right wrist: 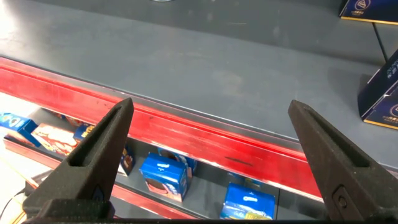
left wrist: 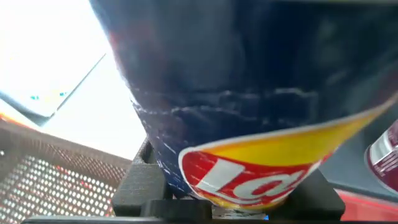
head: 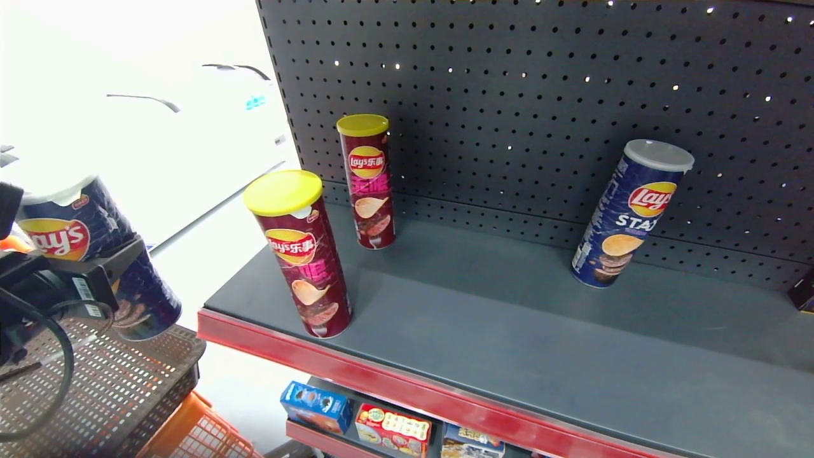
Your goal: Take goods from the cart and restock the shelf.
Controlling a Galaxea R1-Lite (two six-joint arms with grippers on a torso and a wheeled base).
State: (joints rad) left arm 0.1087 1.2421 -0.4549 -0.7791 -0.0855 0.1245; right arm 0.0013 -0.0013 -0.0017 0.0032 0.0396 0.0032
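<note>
A dark blue chip can (head: 95, 254) hangs tilted at the far left above the brown perforated cart basket (head: 108, 388), with my left gripper (head: 95, 270) shut on its middle. The left wrist view has the same blue can (left wrist: 249, 99) up close between the black fingers (left wrist: 142, 186). On the grey shelf (head: 509, 337) stand two maroon cans with yellow lids, one near the front edge (head: 300, 254) and one at the back (head: 367, 181). A blue can with a clear lid (head: 629, 213) stands upright near the pegboard. My right gripper (right wrist: 214, 168) is open before the shelf's red front edge (right wrist: 186, 134).
A black pegboard (head: 540, 95) backs the shelf. Boxed goods (head: 356, 420) sit on the lower shelf, also seen as blue boxes (right wrist: 165, 177). An orange basket (head: 197, 436) is under the cart basket. Dark blue boxes (right wrist: 382, 93) stand on the shelf's right part.
</note>
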